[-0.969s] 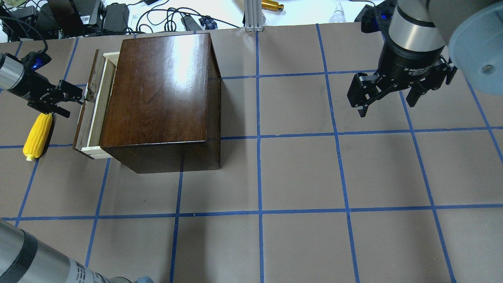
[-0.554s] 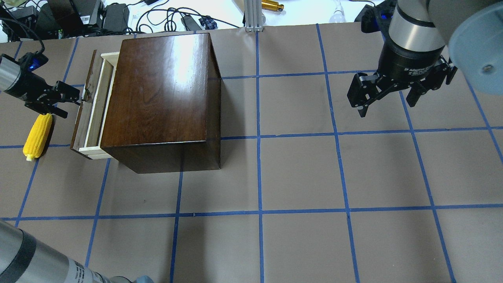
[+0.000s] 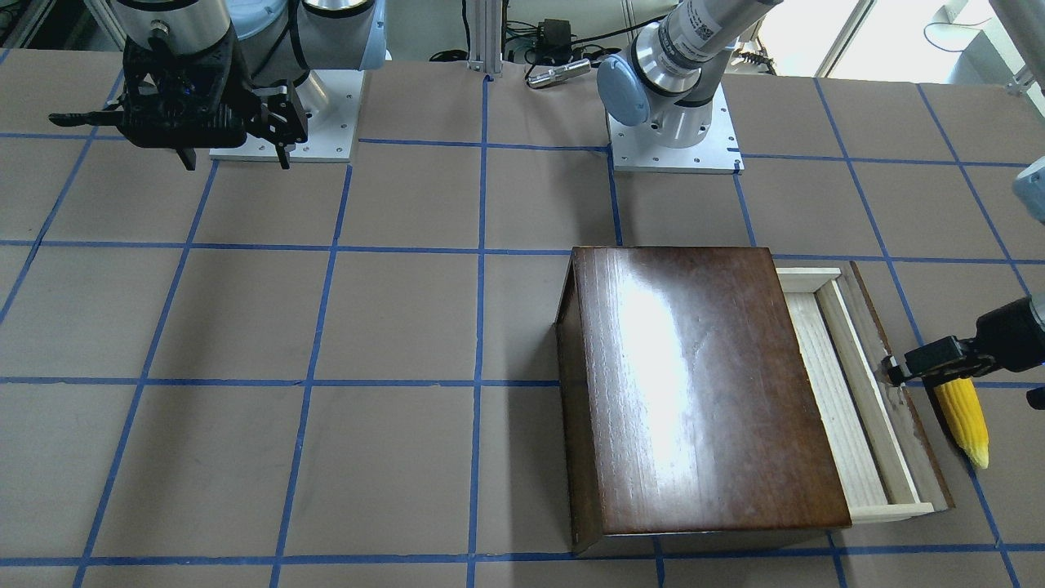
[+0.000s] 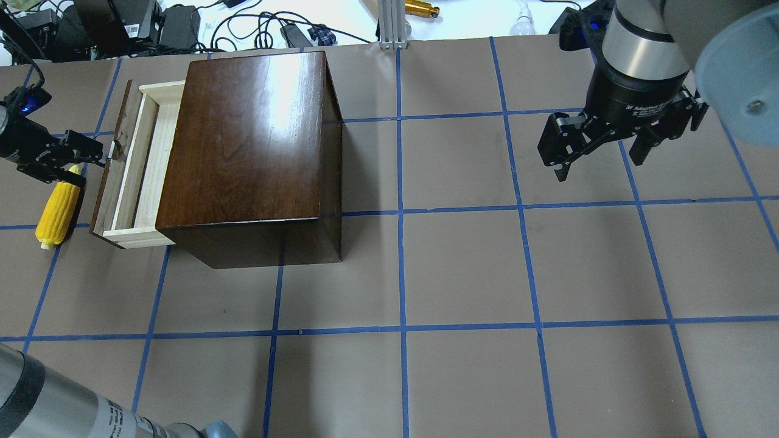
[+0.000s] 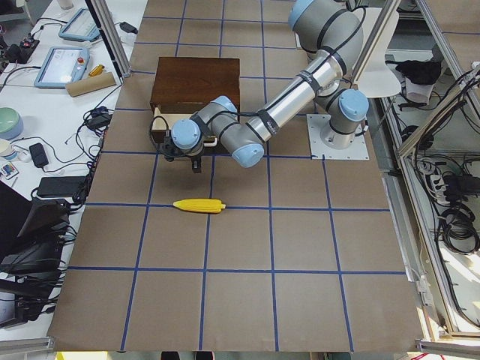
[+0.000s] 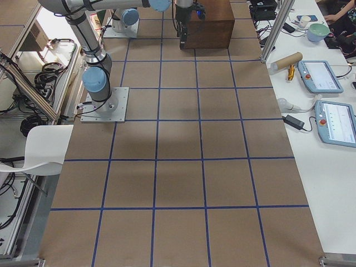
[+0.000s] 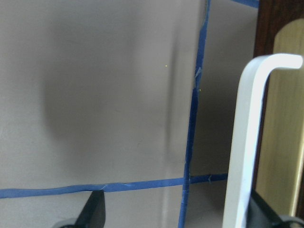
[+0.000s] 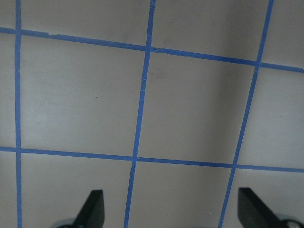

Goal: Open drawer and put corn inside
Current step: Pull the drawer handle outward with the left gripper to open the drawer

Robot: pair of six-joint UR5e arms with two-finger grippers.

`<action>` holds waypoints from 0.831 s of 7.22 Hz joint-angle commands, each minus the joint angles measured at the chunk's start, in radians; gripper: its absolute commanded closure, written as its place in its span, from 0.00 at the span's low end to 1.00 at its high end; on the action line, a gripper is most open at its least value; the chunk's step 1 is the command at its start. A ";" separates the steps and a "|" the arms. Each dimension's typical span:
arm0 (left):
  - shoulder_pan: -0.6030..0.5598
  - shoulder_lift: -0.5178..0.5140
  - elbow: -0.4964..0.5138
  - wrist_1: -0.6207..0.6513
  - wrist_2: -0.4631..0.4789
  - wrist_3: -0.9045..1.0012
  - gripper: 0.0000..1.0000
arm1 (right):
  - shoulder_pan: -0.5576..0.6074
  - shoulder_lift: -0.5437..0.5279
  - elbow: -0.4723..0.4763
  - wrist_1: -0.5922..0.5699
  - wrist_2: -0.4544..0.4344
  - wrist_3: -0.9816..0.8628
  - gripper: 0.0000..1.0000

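Note:
The glossy dark-brown box [image 4: 249,152] stands at the table's left back. Its drawer [image 4: 146,167] is pulled partly out to the left, and the pale wood inside shows, also in the front-facing view [image 3: 833,384]. My left gripper [image 4: 92,163] is at the drawer's dark front panel. Its jaws are spread wide, with the pale handle [image 7: 247,142] just inside one finger [image 7: 263,213]. The yellow corn [image 4: 58,213] lies on the table just left of the drawer front, partly under this gripper. My right gripper [image 4: 599,167] hangs open and empty above the table's right back.
Cables and power bricks [image 4: 176,24] and an aluminium post [image 4: 389,24] lie beyond the table's back edge. The two robot bases [image 3: 673,139] stand on the robot's side. The brown table [image 4: 462,274] has a grid of blue tape.
The drawer has slid further out to the left, and my left gripper has moved left with its handle. The corn and the right arm have not moved.

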 commanded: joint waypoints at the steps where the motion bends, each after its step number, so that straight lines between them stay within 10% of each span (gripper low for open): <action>1: 0.008 0.000 0.001 0.000 0.000 -0.001 0.00 | 0.000 0.001 0.000 0.000 0.000 0.000 0.00; 6: 0.005 0.029 0.050 -0.021 0.000 -0.010 0.00 | 0.000 0.000 0.000 0.000 0.000 0.000 0.00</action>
